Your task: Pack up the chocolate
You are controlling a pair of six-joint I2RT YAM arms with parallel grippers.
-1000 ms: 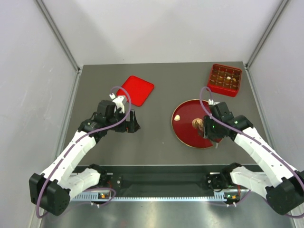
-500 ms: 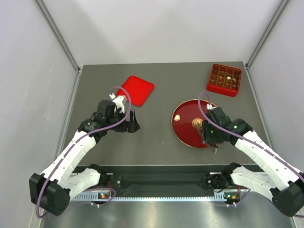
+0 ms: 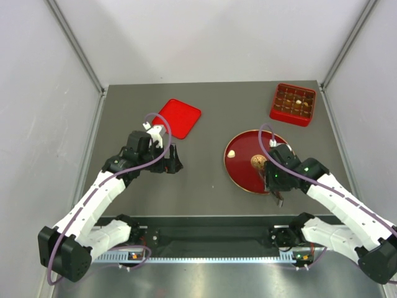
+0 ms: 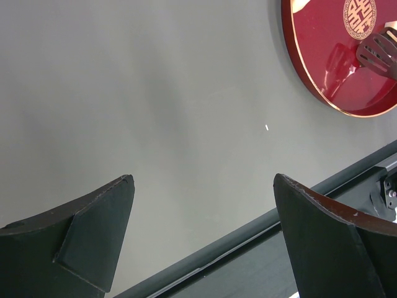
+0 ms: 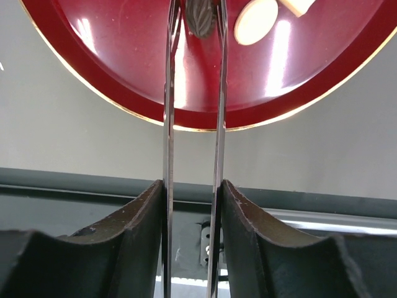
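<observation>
A round red plate with a gold emblem lies right of centre. One cream chocolate rests on its left side, and the right wrist view shows cream pieces on it. My right gripper hangs over the plate's near right rim, shut on thin metal tongs held between its fingers. The tong tips hover over the plate beside the emblem. What, if anything, sits between the tips is unclear. My left gripper is open over bare table, jaws wide apart.
A red compartment box holding several chocolates stands at the back right. Its flat red lid lies at the back left, just beyond the left gripper. The table's near rail runs below both grippers.
The right arm has drawn back toward the near edge of the plate with the tongs, squeezing them slightly closer. The left arm has not moved.
</observation>
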